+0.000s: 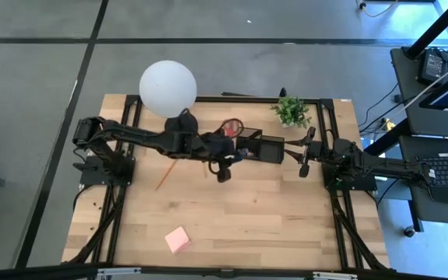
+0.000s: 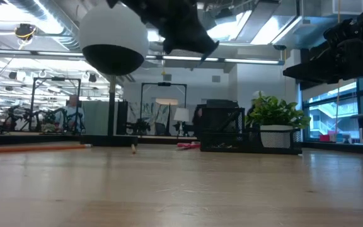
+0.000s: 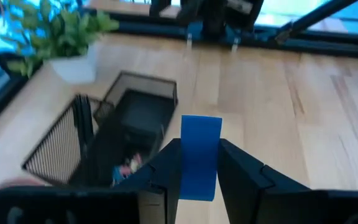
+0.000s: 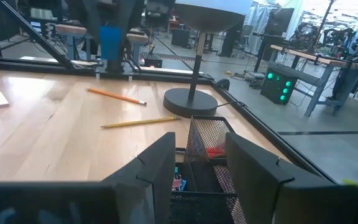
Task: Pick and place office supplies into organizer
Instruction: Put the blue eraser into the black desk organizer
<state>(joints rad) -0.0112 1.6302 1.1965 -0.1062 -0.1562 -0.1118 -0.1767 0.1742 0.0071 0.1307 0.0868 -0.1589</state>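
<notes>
Pale wood counter [image 1: 271, 225], open workshop room showing behind it in the low view. Blue eraser [image 3: 200, 157] is sitting upright, clamped between the left hand [image 3: 199, 163] fingers, raised above the counter just beside the black mesh organizer [image 3: 114, 140]. Both wrist views are showing this grip; from overhead the left hand [image 1: 224, 173] is hiding it. Right hand [image 4: 199, 163] is hovering over the organizer [image 4: 207, 158], fingers partly apart, holding nothing. Right wrist view is showing two pencils [image 4: 115, 96] lying by the lamp base [image 4: 190, 101]. Pink sticky pad [image 1: 178, 240] is lying well apart, near the front edge.
</notes>
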